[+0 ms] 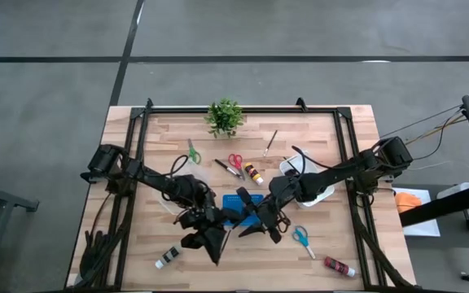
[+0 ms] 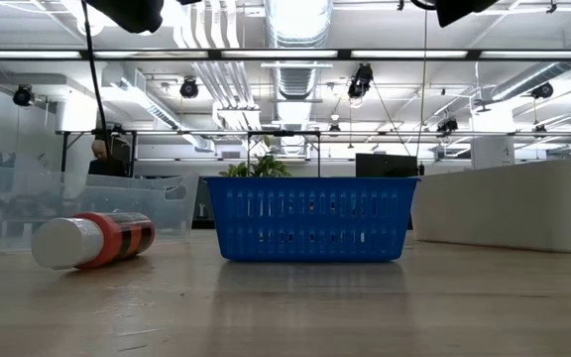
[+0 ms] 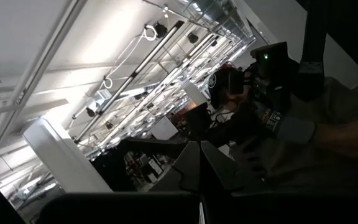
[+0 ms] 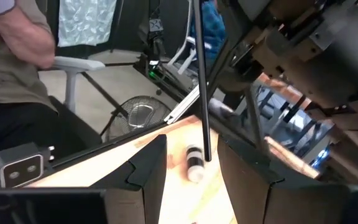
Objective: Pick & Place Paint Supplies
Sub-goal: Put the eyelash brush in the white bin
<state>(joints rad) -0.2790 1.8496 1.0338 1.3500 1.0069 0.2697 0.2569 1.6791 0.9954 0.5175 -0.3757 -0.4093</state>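
While most supplies lie loose on tabletop (image 1: 316, 138), blue basket (image 1: 236, 205) looks empty in low view: task barely begun

Left end effector (image 1: 210, 244) pressed together, empty as far as seen; right end effector (image 1: 257, 224) part spread, beside basket

Scissors (image 1: 234, 161), bottles (image 1: 253, 172) left to place

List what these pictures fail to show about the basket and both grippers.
- Blue basket: the high view shows only a patch between the arms, contents covered; low view's mesh wall hides the inside.
- Left gripper: whether it holds anything; the high view is too small, its wrist view points at the ceiling.
- Right gripper: whether the thin dark rod is between its fingers or beyond them is unclear.
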